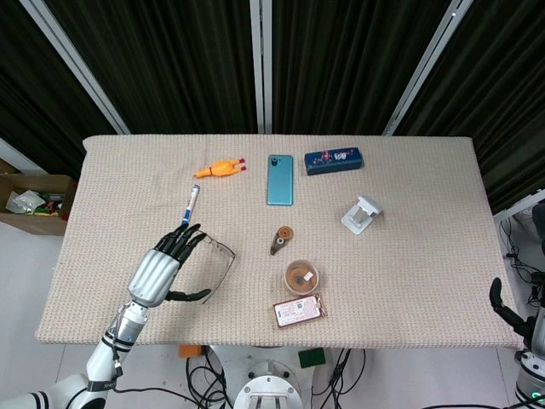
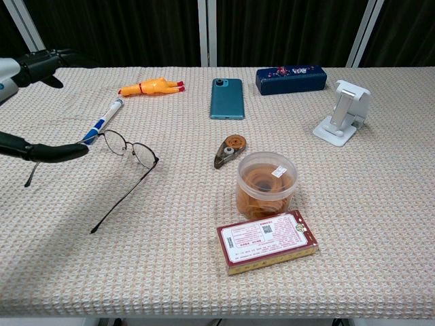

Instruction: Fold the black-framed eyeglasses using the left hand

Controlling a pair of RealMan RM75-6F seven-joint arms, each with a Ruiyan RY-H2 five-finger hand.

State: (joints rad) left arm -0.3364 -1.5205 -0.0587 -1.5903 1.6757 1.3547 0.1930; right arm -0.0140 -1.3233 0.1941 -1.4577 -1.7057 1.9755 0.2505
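A: Head view first?
B: Left hand (image 1: 157, 271) hovering at seven o'clock on the table (image 1: 426, 256), fingers spread, gripping nothing. Black-framed eyeglasses (image 1: 220, 260) lying just at the fingertips, toward three o'clock, both temples swung out. Right hand (image 1: 507, 308) parked off the table edge at four o'clock; finger state impossible to tell.

A: Chest view?
B: Eyeglasses at nine o'clock, unfolded, one temple stretching toward seven o'clock. Thumb and fingers apart, either side of the frame, no contact seen.

A: Progress?
B: Judged as approach only. Nothing folded; both temples left to close.
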